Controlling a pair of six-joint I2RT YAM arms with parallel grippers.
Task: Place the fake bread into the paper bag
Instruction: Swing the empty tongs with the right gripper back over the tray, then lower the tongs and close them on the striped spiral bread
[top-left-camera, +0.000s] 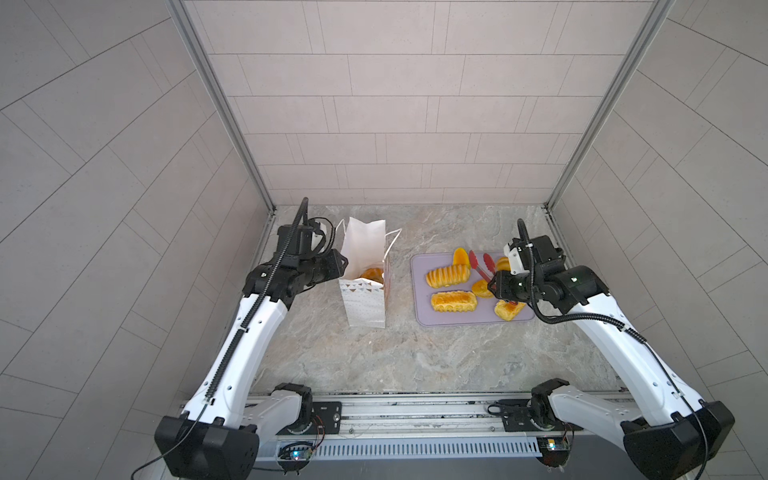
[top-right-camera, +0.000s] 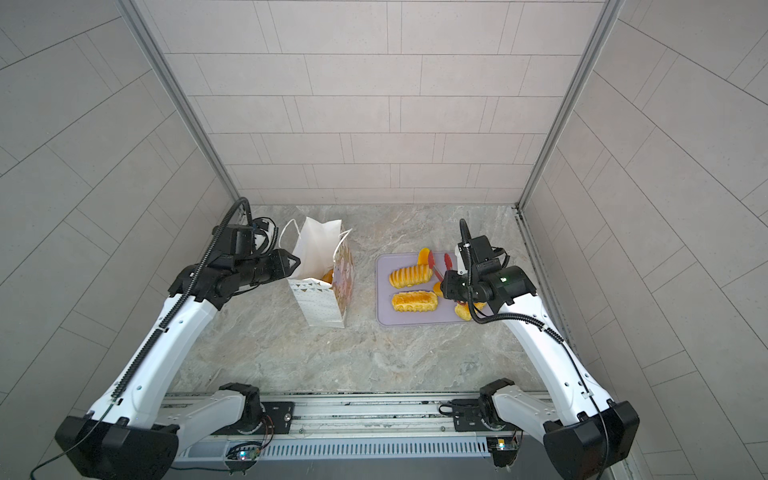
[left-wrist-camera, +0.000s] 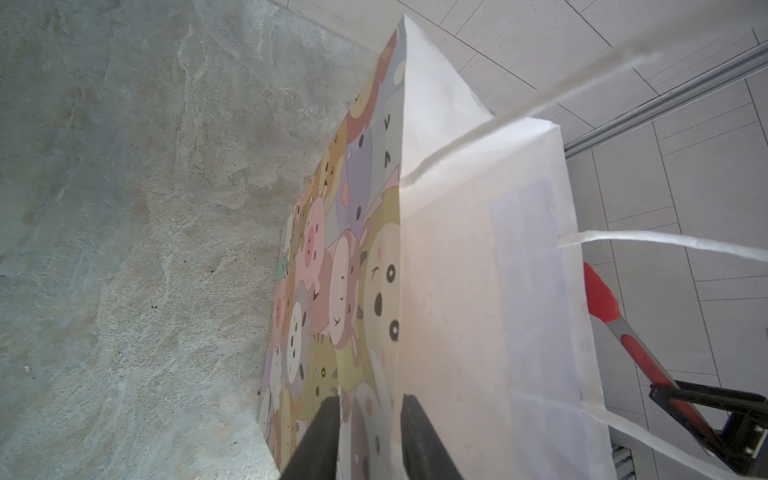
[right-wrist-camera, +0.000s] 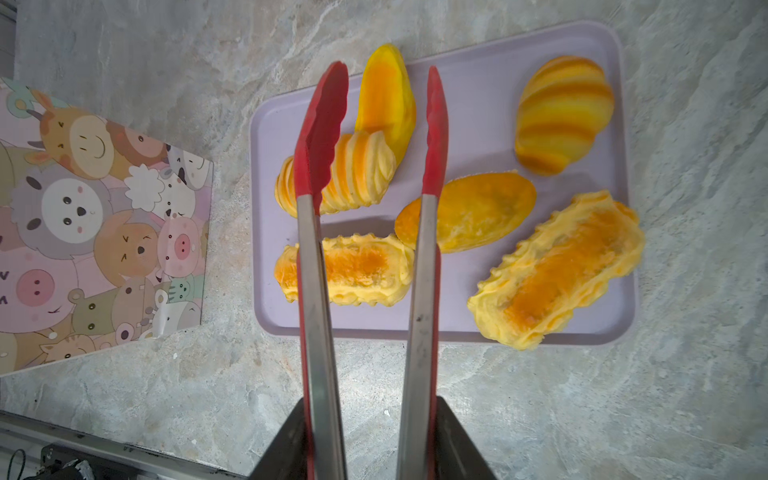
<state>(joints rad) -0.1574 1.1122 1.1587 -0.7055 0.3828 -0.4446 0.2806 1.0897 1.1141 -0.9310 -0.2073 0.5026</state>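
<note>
Grey tiled walls are seen around a marbled stone tabletop (top-left-camera: 374, 365). Toward the left, the paper bag (top-left-camera: 365, 303) is stood upright with its mouth open, and one piece of the fake bread (top-left-camera: 372, 274) is seen lying inside it in both top views. Well apart to its right, a lilac tray (top-left-camera: 420, 270) is laid flat. Six more pieces are spread on it: a ridged loaf (right-wrist-camera: 361, 174) touched by a smooth orange wedge (right-wrist-camera: 386, 99), a striped bun (right-wrist-camera: 561, 116), an oval bun (right-wrist-camera: 478, 212) and two long frilled loaves (right-wrist-camera: 357, 270), one of them overhanging the tray's edge.

The left arm is stretched forward and turned inward at the wrist, with the left gripper (left-wrist-camera: 370, 399) brought to the bag's left wall near the rim. Its jaws are set a little apart astride that wall, one finger outside over the animal print and one inside.

The right arm is folded inward over the tray's right side. The right gripper (right-wrist-camera: 370, 401) is closed on the steel handles of red-tipped tongs (right-wrist-camera: 316, 291). These are held part-way open above the tray, with nothing gripped between their tips.
</note>
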